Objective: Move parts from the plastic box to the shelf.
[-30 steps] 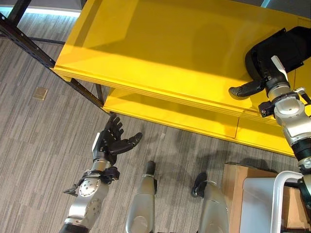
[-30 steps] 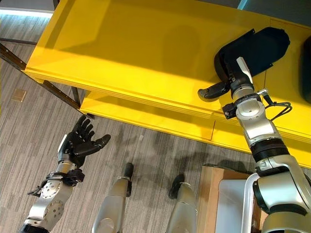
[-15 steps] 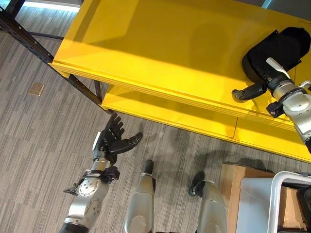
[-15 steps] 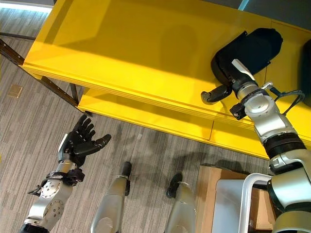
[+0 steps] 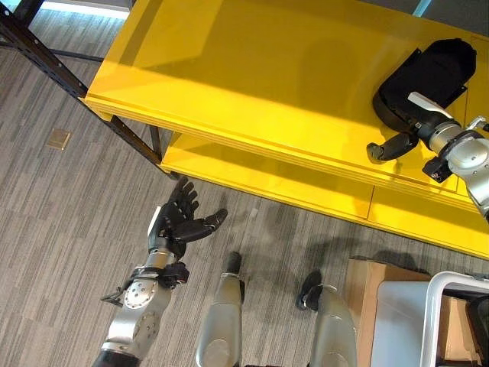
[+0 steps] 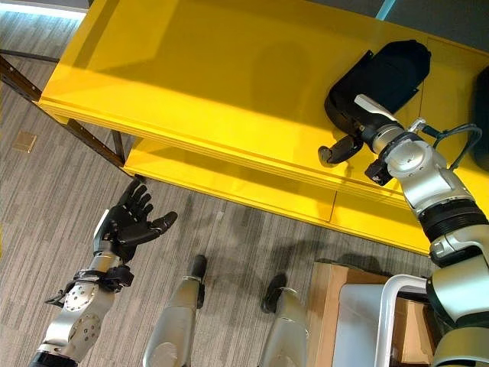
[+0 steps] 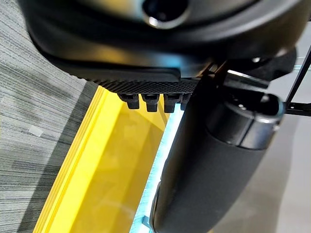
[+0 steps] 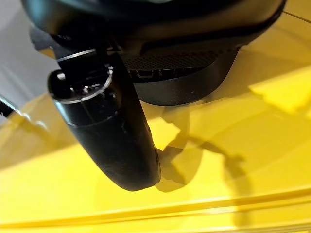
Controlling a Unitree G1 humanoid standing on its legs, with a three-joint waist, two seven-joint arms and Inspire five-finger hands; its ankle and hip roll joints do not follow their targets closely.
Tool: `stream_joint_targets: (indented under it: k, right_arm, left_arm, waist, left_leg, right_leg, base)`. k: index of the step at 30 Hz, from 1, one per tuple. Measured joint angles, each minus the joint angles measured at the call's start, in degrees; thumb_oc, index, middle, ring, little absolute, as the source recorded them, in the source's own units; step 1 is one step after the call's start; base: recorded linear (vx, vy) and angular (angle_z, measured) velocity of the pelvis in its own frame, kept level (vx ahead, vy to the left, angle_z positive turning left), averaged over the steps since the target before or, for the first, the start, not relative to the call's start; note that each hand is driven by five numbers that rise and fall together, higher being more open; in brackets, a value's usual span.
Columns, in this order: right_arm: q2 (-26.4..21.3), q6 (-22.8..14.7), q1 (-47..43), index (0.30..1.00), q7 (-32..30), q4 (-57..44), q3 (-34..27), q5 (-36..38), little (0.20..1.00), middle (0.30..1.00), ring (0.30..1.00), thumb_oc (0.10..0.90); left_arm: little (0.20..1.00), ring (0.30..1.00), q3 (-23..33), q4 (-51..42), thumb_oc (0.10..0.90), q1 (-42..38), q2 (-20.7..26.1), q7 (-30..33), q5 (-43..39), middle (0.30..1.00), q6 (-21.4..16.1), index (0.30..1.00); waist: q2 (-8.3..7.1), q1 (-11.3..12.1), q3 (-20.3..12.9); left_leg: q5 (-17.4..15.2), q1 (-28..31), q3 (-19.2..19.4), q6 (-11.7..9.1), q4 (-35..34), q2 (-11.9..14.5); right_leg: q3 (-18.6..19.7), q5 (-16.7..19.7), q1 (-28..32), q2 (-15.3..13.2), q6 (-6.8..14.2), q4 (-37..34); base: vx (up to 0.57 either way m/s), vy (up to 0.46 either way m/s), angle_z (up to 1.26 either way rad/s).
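A black moulded part [image 5: 428,76] lies on the top board of the yellow shelf [image 5: 252,69], near its right end. My right hand [image 6: 372,125] rests against the near side of this part, its thumb [image 5: 388,147] sticking out to the left over the shelf's front edge. The right wrist view has the thumb [image 8: 112,131] straight above the yellow board, with the black part [image 8: 194,82] just past the palm. My left hand [image 5: 177,222] hangs open and empty above the floor, below the shelf's front. The pale plastic box [image 5: 403,325] sits at lower right.
A cardboard box [image 5: 364,284] stands beside the plastic box on the grey carpet. A second dark object [image 6: 481,130] lies at the shelf's far right. A lower yellow board [image 5: 267,180] runs under the top one. Black shelf legs [image 5: 46,57] stand at the left.
My right hand has turned and the black part has turned and shifted left on the shelf. The left hand has stayed in place. The camera shifted slightly.
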Motion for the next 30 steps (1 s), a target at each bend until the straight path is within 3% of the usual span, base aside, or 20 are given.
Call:
stream_joint_targets:
  k: [21,30]
  right_arm:
    - [-1.1,0.2,-1.1,1.000,3.0,-0.6,2.1,-7.7,1.000,1.000,1.000,0.900]
    - [-1.6,0.3,-1.0,1.000,4.1,-0.9,3.0,-10.3,1.000,1.000,1.000,0.900]
  left_arm:
    - [1.000,1.000,0.0,0.0,0.900,-0.5,0.0,-0.1,0.0,1.000,0.0,1.000]
    - [1.000,1.000,0.0,0.0,0.900,-0.6,0.1,-0.2,0.0,1.000,0.0,1.000]
  waist:
    - [-0.47,0.9,-0.2]
    - [-1.69,0.9,-0.7]
  left_leg:
    - [0.0,0.0,-0.4,0.0,-0.1,0.0]
    - [0.2,0.2,-0.4,0.0,-0.7,-0.1]
  right_leg:
    - [-0.5,0.0,0.4,0.0,0.0,-0.2]
    - [-0.8,0.1,0.7,0.0,0.2,-0.9]
  base:
    - [0.00,-0.001,0.00]
    - [0.00,0.000,0.00]
